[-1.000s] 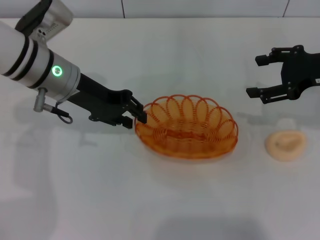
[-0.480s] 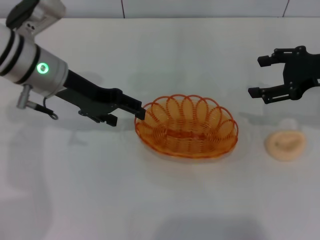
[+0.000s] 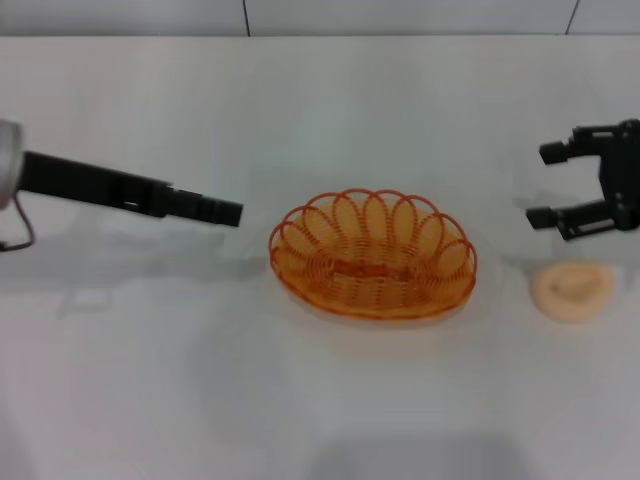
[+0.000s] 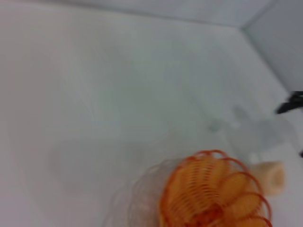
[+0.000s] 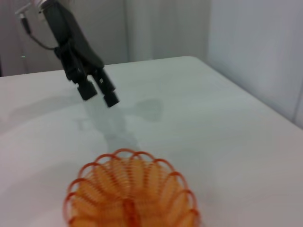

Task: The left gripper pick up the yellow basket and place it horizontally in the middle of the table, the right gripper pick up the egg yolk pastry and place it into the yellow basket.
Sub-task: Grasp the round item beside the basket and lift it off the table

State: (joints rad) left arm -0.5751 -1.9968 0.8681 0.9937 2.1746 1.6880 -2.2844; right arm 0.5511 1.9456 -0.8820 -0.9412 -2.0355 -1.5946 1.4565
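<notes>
**Fig. — Reaching for the pastry, basket already set down**

Showed the fingers [image 3: 560,152] of the right gripper [image 3: 548,185] spread wide with nothing between them, poised just behind the pastry [image 3: 572,291] and not touching it. Placed the pastry on the table [image 3: 150,380] at the robot's right, near the basket [image 3: 372,298] but apart from it. Found the basket empty in the middle of the table, lying flat with its long side across the view. Judged that part of the task done, and the pastry pick-up the step in hand.

Showed the left gripper [image 3: 225,212] off to the basket's left, clear of the rim. From the right wrist, caught its fingertips wide apart and holding nothing.

Called for bringing the open fingers squarely over the pastry, one on either side of its widest part, before lowering. Needed a gentle squeeze, since the pastry looked soft and likely to dent or crumble. Required a lift high enough to clear the looped rim, then a release low over the basket's centre. Risked snagging a fingertip in the wire loops.
</notes>
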